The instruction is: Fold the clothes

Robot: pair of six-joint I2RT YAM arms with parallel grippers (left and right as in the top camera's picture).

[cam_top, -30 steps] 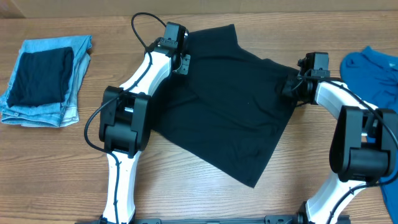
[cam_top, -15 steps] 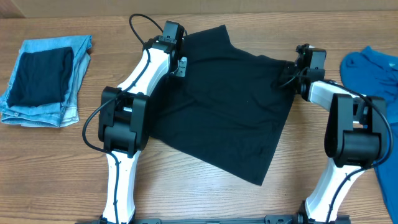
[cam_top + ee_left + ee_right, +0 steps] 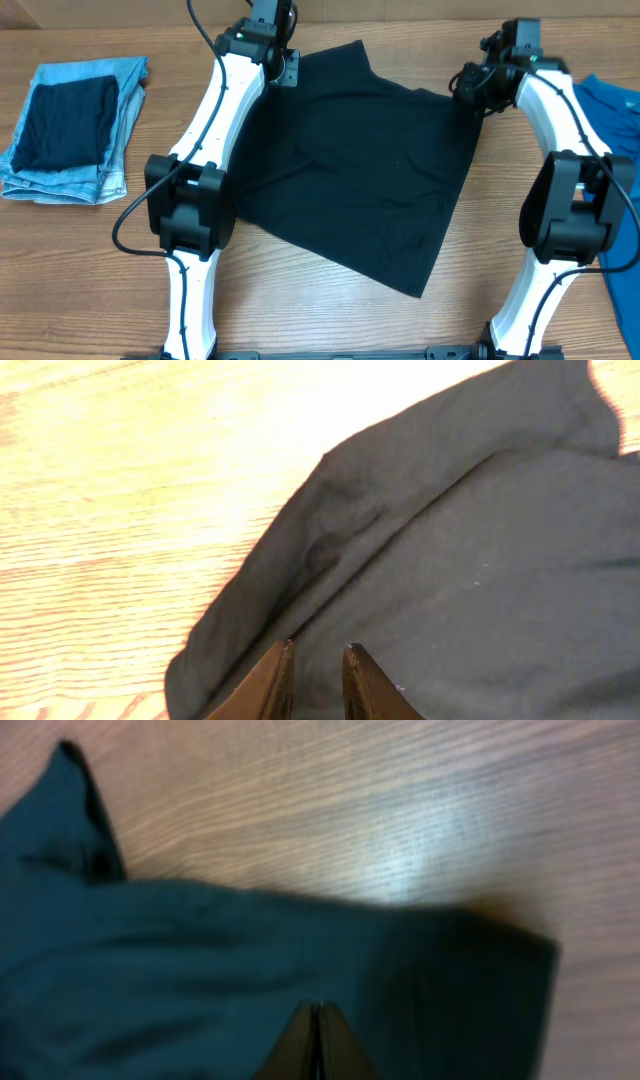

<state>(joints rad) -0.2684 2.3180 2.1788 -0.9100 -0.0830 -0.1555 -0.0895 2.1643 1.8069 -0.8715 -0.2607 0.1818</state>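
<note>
Black T-shirt (image 3: 370,180) lies skewed across the middle of the tabletop (image 3: 300,310), one corner pointing to the near edge. Left tool (image 3: 318,648) hangs over the far-left hem, narrow gap, nothing between. Right tool (image 3: 318,1007) is pressed together at the far-right corner; can't tell if it pinches cloth. Risk: a one-sided pull drags the thin fabric crooked. Folded jeans (image 3: 125,130) lie at the left edge. Blue garment (image 3: 600,110) at the right edge lies close to the right arm and could snag.

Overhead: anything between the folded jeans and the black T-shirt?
Overhead view: just bare table and the left arm, which runs along the black T-shirt's left edge.
</note>
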